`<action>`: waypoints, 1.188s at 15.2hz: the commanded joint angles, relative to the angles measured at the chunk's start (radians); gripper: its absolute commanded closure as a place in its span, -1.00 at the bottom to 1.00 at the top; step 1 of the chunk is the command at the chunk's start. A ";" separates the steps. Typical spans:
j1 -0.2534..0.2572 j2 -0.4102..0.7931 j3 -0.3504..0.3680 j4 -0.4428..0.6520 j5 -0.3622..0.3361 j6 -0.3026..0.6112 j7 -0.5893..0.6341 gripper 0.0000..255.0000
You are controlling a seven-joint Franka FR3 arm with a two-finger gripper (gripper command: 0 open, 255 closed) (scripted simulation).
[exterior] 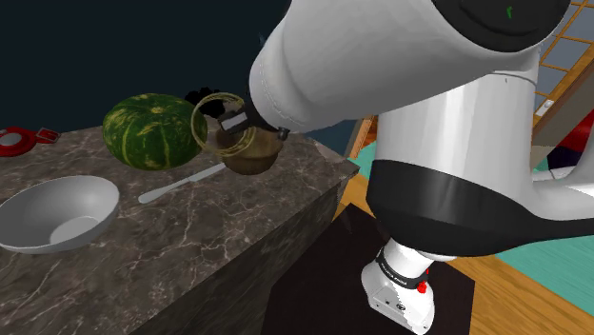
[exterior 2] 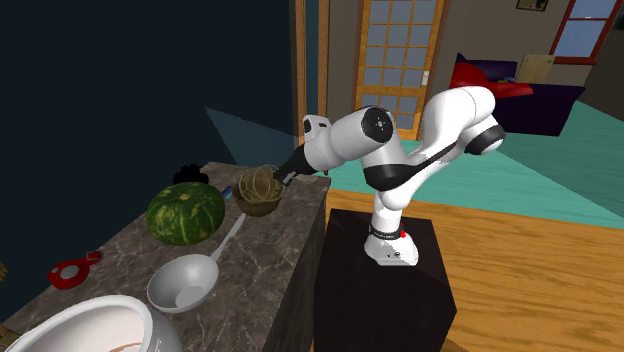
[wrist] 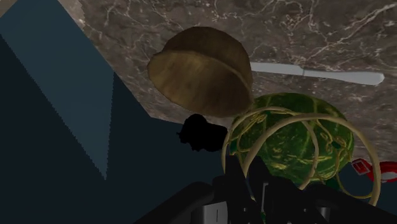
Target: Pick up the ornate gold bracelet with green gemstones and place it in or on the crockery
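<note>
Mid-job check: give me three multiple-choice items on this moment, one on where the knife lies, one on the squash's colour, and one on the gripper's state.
1. The knife lies:
A) on the counter, between the grey bowl and the brown bowl
B) inside the grey bowl
C) across the brown bowl's rim

2. The squash is:
A) orange
B) green with yellow streaks
C) white

3. The gripper is:
A) open over the counter
B) shut on nothing
C) shut on the bracelet, held off the counter

Answers:
1 A: the shoulder view shows it flat on the marbled top between the two bowls.
2 B: its rind is dark green with yellowish streaks.
3 C: the wrist view shows the fingers clasping the gold ring.
</note>
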State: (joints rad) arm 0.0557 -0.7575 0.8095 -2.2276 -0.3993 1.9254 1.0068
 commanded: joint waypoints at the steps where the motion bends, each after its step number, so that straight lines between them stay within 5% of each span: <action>1: -0.001 -0.002 -0.029 -0.005 -0.009 0.013 -0.022 1.00; 11: -0.044 0.016 -0.283 -0.079 -0.105 0.209 -0.197 1.00; 18: -0.044 0.004 -0.264 -0.168 -0.119 0.273 -0.141 1.00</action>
State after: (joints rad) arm 0.0102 -0.7491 0.5445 -2.3814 -0.5164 2.1889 0.8584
